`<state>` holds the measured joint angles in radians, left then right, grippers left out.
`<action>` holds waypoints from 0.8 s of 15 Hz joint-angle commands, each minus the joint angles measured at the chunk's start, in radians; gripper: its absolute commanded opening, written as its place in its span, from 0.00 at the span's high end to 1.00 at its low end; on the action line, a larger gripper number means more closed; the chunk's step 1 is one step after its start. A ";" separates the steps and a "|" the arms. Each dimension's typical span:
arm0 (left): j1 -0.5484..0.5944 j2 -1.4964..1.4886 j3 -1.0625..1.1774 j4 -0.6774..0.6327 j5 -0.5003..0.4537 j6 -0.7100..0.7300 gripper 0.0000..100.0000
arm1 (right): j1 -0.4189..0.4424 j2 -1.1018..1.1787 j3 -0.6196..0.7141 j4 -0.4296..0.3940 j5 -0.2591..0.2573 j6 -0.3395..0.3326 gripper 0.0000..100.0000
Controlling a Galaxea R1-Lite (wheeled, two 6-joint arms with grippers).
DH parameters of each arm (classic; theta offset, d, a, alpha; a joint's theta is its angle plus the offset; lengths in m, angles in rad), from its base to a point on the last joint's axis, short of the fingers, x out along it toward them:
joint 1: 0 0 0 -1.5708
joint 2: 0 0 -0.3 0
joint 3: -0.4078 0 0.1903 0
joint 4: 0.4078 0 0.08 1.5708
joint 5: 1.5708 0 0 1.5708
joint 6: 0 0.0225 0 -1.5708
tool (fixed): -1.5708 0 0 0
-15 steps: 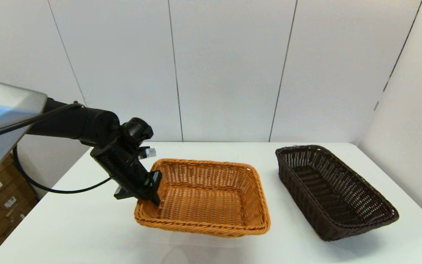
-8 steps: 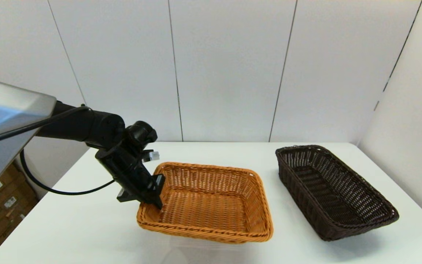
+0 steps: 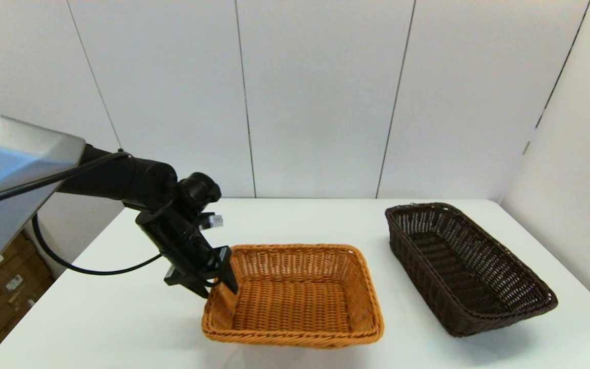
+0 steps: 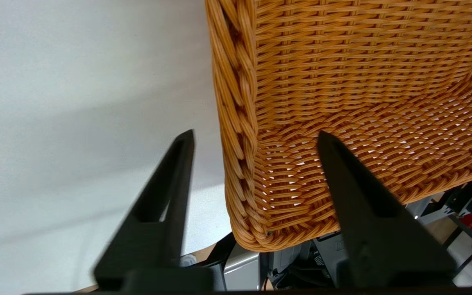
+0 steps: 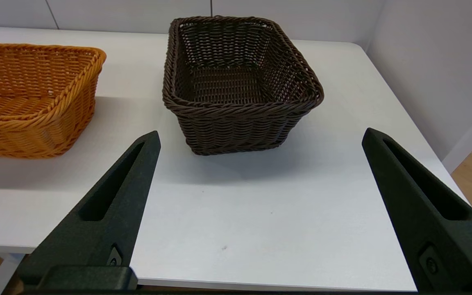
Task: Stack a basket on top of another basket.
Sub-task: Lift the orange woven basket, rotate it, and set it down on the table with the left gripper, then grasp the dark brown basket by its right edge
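Left gripper (image 4: 256,137) straddles orange basket (image 3: 295,297) rim, fingertips hidden.

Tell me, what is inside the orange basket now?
The orange basket holds no objects; only one finger of the left hand reaches inside its corner. The floor shows bare weave.

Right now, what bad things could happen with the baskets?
1. The left tool straddles the orange basket's rim near one corner with its fingers apart. If it lifts before squeezing, the basket may slip out.
2. Held by one corner, the basket could tilt or swing.
3. The dark basket sits close beside it, near the table's right edge; a bump might push it further towards that edge.
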<state>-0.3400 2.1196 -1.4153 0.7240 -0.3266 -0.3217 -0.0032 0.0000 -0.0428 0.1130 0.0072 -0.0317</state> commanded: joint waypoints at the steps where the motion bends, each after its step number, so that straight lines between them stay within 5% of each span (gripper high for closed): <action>1: 0.012 -0.043 -0.004 0.009 0.000 0.003 0.00 | 0.000 0.000 0.000 0.002 0.000 -0.001 0.00; 6: 0.067 -0.150 -0.005 0.078 0.038 0.024 0.00 | 0.000 0.002 0.000 0.002 0.000 -0.001 0.00; 12: 0.282 -0.368 0.010 0.222 0.046 0.236 0.00 | 0.000 0.002 0.000 0.002 0.000 -0.001 0.00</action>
<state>-0.1379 1.8602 -1.4162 0.8828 -0.2804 -0.1496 -0.0032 0.0000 -0.0428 0.1140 0.0072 -0.0317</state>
